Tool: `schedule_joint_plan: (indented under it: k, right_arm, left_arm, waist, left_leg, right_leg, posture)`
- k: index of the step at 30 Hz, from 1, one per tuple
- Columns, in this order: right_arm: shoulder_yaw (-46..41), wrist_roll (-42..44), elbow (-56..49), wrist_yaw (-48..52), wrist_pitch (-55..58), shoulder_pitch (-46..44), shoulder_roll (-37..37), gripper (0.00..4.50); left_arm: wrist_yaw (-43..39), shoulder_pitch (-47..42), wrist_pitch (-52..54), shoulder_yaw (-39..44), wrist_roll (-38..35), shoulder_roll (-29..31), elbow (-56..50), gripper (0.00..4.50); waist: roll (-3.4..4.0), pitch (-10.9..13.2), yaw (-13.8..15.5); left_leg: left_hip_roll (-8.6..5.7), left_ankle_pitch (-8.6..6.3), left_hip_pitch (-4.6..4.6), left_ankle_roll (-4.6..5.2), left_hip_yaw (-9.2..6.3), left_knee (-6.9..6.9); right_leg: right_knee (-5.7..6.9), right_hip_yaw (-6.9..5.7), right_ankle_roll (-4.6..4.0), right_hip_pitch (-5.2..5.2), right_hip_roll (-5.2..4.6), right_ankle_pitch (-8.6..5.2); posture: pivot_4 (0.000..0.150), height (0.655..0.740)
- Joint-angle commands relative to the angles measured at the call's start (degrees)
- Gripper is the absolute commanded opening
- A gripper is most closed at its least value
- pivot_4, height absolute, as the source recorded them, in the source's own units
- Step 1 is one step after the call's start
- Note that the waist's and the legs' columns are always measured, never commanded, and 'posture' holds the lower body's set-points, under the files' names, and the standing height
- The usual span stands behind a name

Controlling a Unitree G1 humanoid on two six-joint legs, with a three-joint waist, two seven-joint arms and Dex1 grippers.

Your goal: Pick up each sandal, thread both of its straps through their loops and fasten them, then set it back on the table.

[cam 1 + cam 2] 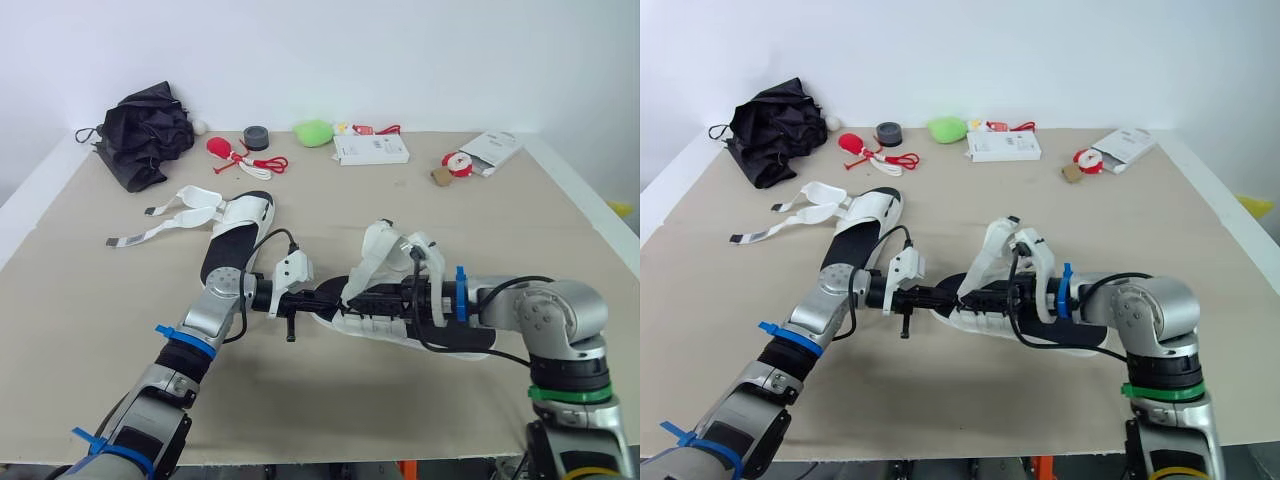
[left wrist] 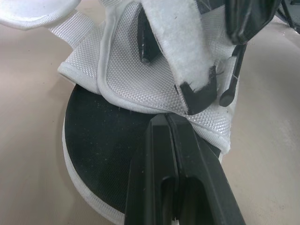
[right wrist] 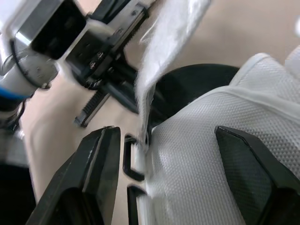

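Observation:
The near sandal (image 1: 374, 260), white mesh over a black footbed, lies at the table's middle between my two grippers. My left gripper (image 1: 338, 296) is shut, its tips against the edge of the mesh upper (image 2: 140, 79). A white strap (image 2: 180, 44) with a black end tab hangs loose just beyond the tips. My right gripper (image 3: 176, 154) is open, its fingers (image 3: 98, 173) straddling the mesh upper from the other side, beside the sandal's black loops (image 3: 131, 159). The second sandal (image 1: 238, 232) lies further back on the left with both straps (image 1: 165, 218) spread open on the table.
Along the back of the beige table (image 1: 110, 330) lie a folded black umbrella (image 1: 148, 130), a red-and-white cord item (image 1: 240, 155), a grey tape roll (image 1: 256, 137), a green lump (image 1: 313, 131), a white box (image 1: 370, 150) and an opened packet (image 1: 492, 150).

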Motion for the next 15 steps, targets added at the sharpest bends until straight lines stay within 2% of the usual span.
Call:
schedule_joint_plan:
  k: [1, 7, 15]
  right_arm:
    - [-4.28, 3.31, -6.74, -3.96, 5.39, 0.73, 4.4, 3.52]
    - [-5.09, 5.09, -12.62, -8.54, 7.55, 1.76, 8.99, 3.52]
    - [-5.83, 3.06, -13.7, -14.87, 7.18, 1.96, 14.15, 3.52]
  left_arm:
    - [0.37, 2.96, 2.7, -3.19, 3.67, 1.31, 4.9, 0.0]
    - [0.16, 2.92, 2.62, -3.43, 3.76, 1.25, 5.01, 0.0]
    - [0.0, 3.05, 2.73, -3.53, 3.75, 1.34, 4.76, 0.0]
  waist:
    - [0.01, -0.01, 0.0]
    - [0.03, -0.02, -0.04]
    - [0.08, -0.11, -0.09]
  left_leg:
    - [0.0, 0.0, 0.0, 0.0, 0.0, 0.0]
    - [-0.01, 0.0, 0.0, 0.0, 0.02, 0.0]
    - [0.0, 0.0, 0.01, 0.0, 0.0, 0.0]
  right_leg:
    - [0.0, 0.0, 0.0, 0.0, 0.0, 0.0]
    - [0.0, 0.02, 0.01, 0.0, 0.0, 0.0]
    - [0.0, 0.02, 0.0, 0.01, 0.05, -0.01]
  posture:
    - [0.15, 0.74]
    - [0.15, 0.74]
    - [0.15, 0.74]
